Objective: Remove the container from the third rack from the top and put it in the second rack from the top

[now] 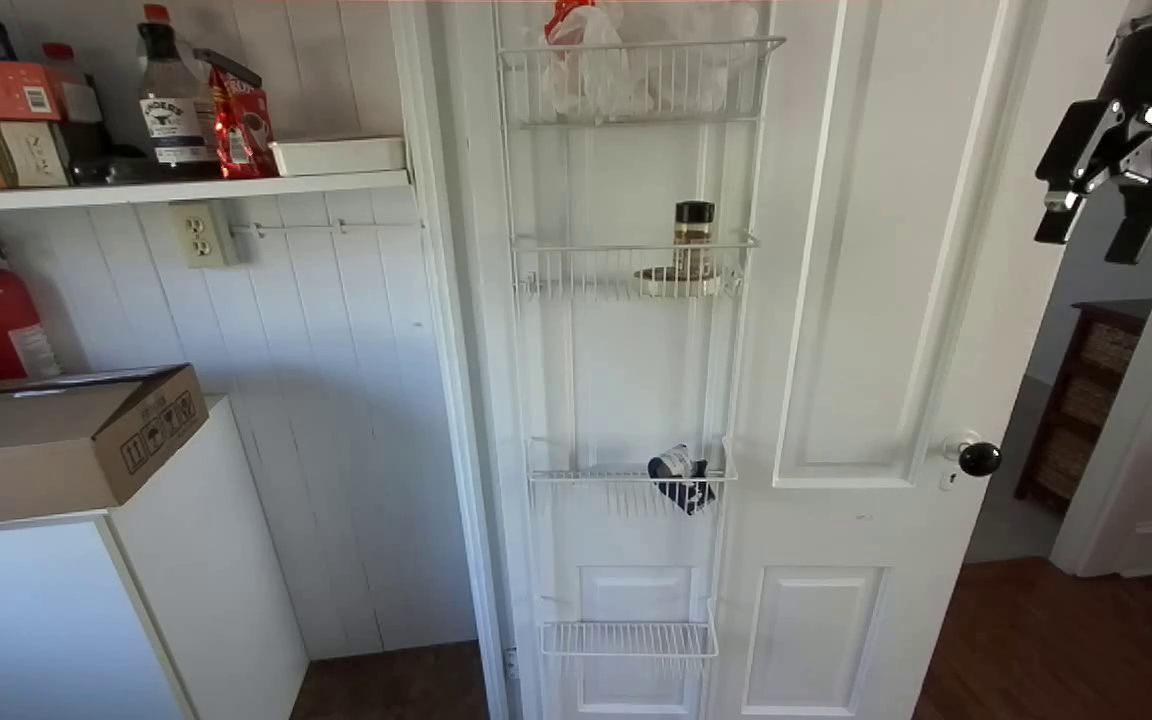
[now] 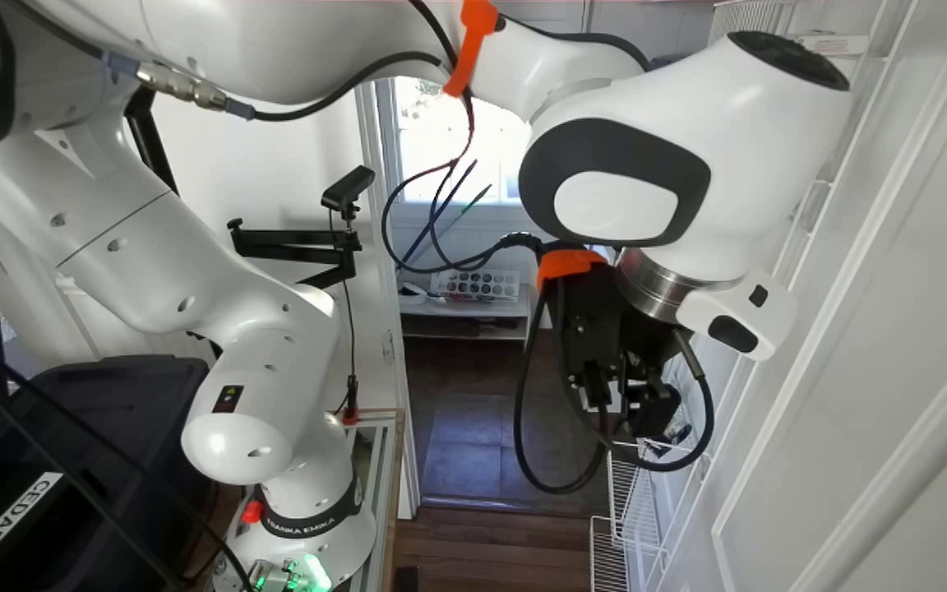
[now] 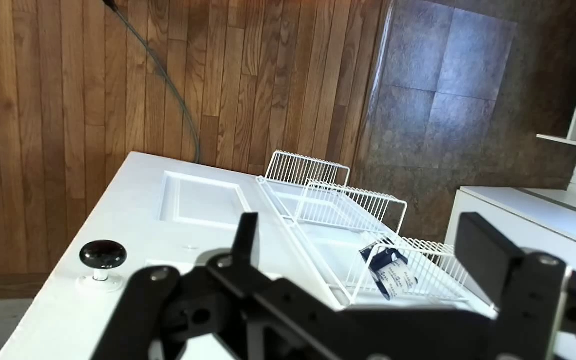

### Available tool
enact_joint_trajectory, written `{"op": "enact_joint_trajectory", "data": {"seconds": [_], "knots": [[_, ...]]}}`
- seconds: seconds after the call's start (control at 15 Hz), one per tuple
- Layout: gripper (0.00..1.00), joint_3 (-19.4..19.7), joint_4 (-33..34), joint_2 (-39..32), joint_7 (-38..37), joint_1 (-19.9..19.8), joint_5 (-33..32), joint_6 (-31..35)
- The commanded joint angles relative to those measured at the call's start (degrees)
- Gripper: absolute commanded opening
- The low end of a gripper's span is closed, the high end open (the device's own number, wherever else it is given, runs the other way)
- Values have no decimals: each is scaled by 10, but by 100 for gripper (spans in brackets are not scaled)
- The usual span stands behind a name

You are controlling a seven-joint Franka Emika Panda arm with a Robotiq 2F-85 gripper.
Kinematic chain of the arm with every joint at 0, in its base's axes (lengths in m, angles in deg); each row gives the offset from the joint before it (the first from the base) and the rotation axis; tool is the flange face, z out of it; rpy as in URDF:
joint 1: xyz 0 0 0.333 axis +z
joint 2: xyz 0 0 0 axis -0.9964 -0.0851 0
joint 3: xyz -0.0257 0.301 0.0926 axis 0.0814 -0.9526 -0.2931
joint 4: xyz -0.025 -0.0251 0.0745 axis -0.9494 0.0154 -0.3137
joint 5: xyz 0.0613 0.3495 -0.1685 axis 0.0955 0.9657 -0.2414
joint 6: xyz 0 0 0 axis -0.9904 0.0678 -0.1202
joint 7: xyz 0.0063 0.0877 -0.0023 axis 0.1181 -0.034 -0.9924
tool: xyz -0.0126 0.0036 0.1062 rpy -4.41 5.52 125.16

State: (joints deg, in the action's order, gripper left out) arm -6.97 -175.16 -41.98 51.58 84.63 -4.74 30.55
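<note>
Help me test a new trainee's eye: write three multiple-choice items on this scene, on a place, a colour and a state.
1. Where on the wire rack is the bottle?
A. in the tier just below the bags
B. in the lowest tier shown
C. in the tier with the bags

2. What colour is the doorknob?
A. red
B. brass
C. black

3. In what state is the claw?
A. shut on the bottle
B. open, holding nothing
C. shut, holding nothing

1: A, an exterior view shows the bottle one tier under the bags.
2: C, it looks black in an exterior view and the wrist view.
3: B, in the wrist view the fingers stand wide apart, with nothing gripped.
</note>
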Motion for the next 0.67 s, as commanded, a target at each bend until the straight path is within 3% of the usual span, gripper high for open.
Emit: {"op": "enact_joint_trajectory", "data": {"seconds": [0.0,0.6], "knots": [[100,-11,9,-23,-13,-15,15,-6],[100,-16,50,-126,-169,-25,164,-50]]}}
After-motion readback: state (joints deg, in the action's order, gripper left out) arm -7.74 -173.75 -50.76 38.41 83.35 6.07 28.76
